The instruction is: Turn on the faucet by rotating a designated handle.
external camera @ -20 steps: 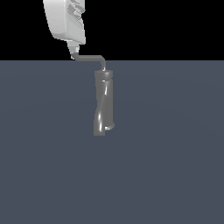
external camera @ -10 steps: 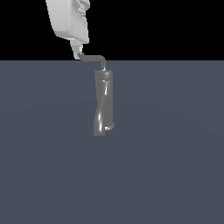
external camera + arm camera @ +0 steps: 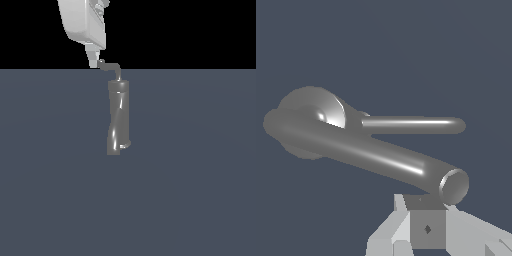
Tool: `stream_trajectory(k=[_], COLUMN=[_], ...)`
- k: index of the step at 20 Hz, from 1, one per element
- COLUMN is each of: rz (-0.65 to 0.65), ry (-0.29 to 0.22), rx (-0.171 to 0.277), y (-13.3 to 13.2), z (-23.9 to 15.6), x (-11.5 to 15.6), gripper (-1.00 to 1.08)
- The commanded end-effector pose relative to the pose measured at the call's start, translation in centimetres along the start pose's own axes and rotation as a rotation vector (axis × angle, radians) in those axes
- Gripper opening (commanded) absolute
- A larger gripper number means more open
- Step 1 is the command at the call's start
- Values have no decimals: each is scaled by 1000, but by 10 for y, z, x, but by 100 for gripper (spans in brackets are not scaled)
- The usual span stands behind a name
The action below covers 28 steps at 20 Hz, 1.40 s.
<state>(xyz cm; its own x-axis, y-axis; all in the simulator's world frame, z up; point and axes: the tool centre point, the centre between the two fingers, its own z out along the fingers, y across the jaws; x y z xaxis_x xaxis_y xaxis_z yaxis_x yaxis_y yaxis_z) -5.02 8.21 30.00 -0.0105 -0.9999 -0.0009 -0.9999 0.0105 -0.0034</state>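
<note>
Gripper (image 3: 93,63): white, seen at top of ext. view, fingers pointed down; tip set at the free hooked end of the handle. Spread or pressed together: can't be told from either view.
Fingertips (image 3: 427,227): in wrist view, grey pad w/ light-grey bodies either side is seen just below a round rod end; contact not confirmed.
Handle (image 3: 111,67): thin light-grey L-bent rod; horiz. run reaches toward ext. view's left, short drop meets the collar. In wrist view (image 3: 413,124) seen as thicker glossy tube in front of a slim rod.
Collar (image 3: 119,86): darker band at column top.
Faucet (image 3: 119,120): tall twisted glossy grey column, upright, approx. centre of ext. view, directly below handle.
Surface (image 3: 200,175): flat blue-grey plane around faucet; black background above.
</note>
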Motion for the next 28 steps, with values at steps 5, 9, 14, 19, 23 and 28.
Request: stream_trajectory(k=[5, 9, 14, 19, 23, 28], rz=[3, 6, 9, -28, -21, -12], ry=[1, 1, 1, -1, 0, 0], rx=[-1, -2, -3, -3, -3, -3], y=[3, 5, 7, -2, -11, -21], z=[0, 0, 0, 0, 0, 0], x=[33, 61, 88, 72, 86, 103], gripper=[-100, -100, -100, -100, -100, -100])
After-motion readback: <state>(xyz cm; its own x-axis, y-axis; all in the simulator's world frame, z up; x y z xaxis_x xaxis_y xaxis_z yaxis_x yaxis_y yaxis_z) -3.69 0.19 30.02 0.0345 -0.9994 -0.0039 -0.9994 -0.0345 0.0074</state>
